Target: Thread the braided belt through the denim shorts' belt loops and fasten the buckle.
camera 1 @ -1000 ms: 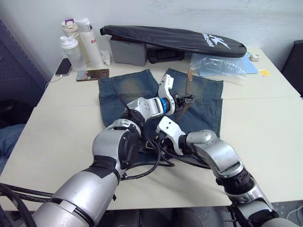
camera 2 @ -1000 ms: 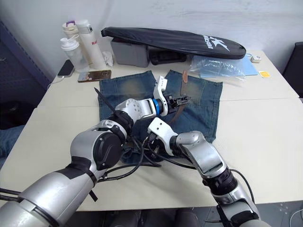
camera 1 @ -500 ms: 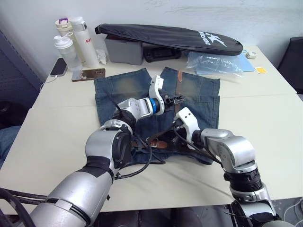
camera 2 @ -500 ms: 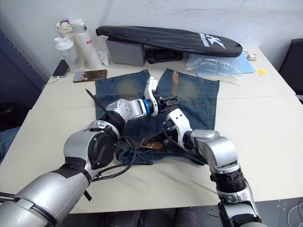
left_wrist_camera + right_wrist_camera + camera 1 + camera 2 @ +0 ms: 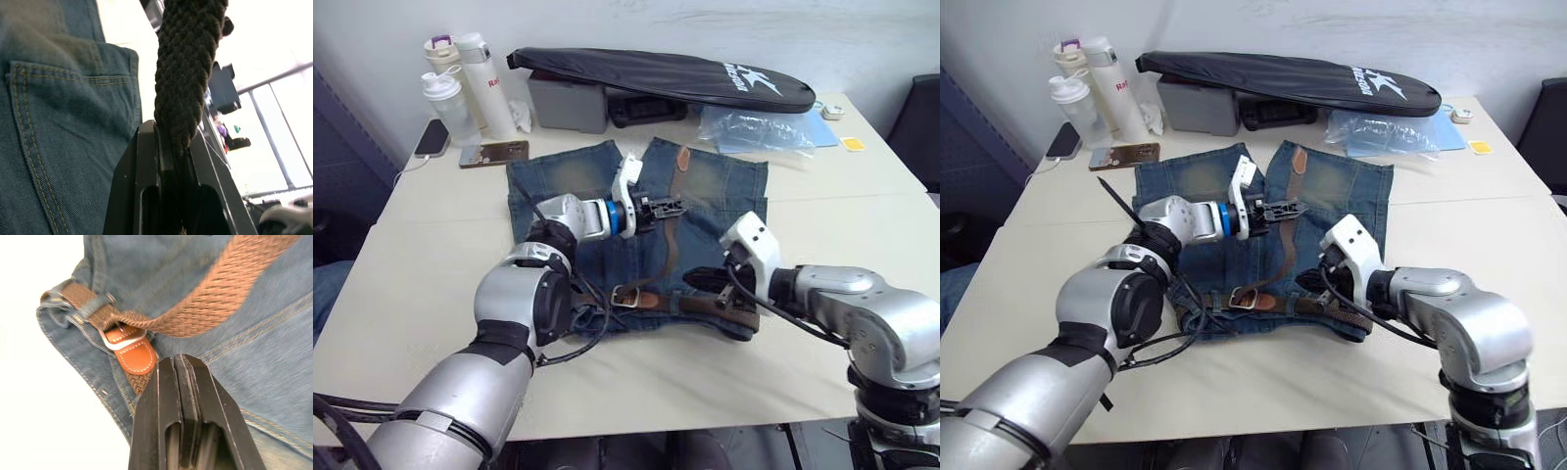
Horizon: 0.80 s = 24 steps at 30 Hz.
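The denim shorts (image 5: 729, 191) lie flat on the table with the waistband nearest me. The braided belt (image 5: 668, 250) runs along the waistband under a belt loop (image 5: 95, 307), passes the buckle (image 5: 625, 296) with its tan leather tab, then rises across the shorts to a leather tip near the far hem. My left gripper (image 5: 677, 206) hovers over the middle of the shorts, shut on the belt's free length (image 5: 188, 73). My right gripper (image 5: 695, 278) is shut and empty just above the waistband, right of the buckle (image 5: 122, 340).
A long black zipped bag (image 5: 666, 76) lies on a grey box (image 5: 566, 101) at the back. Bottles (image 5: 450, 93) and two phones (image 5: 493, 153) sit at the back left, a clear plastic bag (image 5: 754, 127) at the back right. Bare tabletop (image 5: 421, 255) flanks the shorts.
My right arm has swung rightward off the middle of the waistband, uncovering the buckle and the belt there. The left gripper keeps its hold on the belt, shifted slightly left.
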Each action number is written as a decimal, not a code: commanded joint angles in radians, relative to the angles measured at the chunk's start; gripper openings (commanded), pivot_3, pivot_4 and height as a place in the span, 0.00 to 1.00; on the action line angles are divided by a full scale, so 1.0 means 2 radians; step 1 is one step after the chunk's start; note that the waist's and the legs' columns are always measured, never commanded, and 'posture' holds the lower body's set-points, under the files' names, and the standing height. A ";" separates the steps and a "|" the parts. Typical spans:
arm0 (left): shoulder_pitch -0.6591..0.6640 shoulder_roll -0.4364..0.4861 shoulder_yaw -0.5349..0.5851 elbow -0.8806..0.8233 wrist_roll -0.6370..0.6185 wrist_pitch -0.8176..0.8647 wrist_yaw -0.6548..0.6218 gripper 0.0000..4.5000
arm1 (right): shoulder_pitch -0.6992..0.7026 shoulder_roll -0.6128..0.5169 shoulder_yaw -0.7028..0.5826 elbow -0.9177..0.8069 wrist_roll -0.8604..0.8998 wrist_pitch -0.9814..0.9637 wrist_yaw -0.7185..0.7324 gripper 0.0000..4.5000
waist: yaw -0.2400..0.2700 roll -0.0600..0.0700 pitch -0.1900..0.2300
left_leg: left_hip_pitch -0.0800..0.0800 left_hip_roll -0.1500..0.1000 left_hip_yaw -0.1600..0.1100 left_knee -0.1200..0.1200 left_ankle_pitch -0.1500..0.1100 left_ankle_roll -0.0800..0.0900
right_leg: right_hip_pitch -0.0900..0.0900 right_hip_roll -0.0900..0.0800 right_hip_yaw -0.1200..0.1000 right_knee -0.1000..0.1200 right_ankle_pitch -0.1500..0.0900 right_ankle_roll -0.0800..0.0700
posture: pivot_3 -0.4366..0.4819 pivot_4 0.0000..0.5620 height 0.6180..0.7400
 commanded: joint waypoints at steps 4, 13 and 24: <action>0.026 0.055 -0.060 -0.103 0.004 0.094 -0.072 0.00 | -0.022 -0.004 0.044 -0.033 0.030 -0.058 0.003 0.01 | -0.005 0.000 0.000 | 0.000 0.000 0.000 0.000 0.000 0.000 | 0.000 0.000 0.000 0.000 0.000 0.000 | 0.48 0.27 1.00; 0.152 0.077 -0.078 -0.332 -0.038 0.227 -0.027 0.00 | -0.044 0.045 0.115 -0.007 0.023 -0.091 -0.040 0.01 | -0.004 0.000 0.000 | -0.001 0.000 -0.004 0.001 0.000 0.000 | 0.000 -0.001 0.001 0.001 0.000 0.000 | 0.48 0.27 1.00; 0.274 0.147 -0.090 -0.547 -0.070 0.253 0.021 0.00 | -0.027 -0.032 0.032 -0.022 0.077 -0.093 -0.006 0.01 | -0.004 0.000 0.000 | 0.000 0.000 -0.005 0.000 0.000 0.000 | 0.001 -0.001 0.001 -0.001 0.000 0.000 | 0.48 0.27 1.00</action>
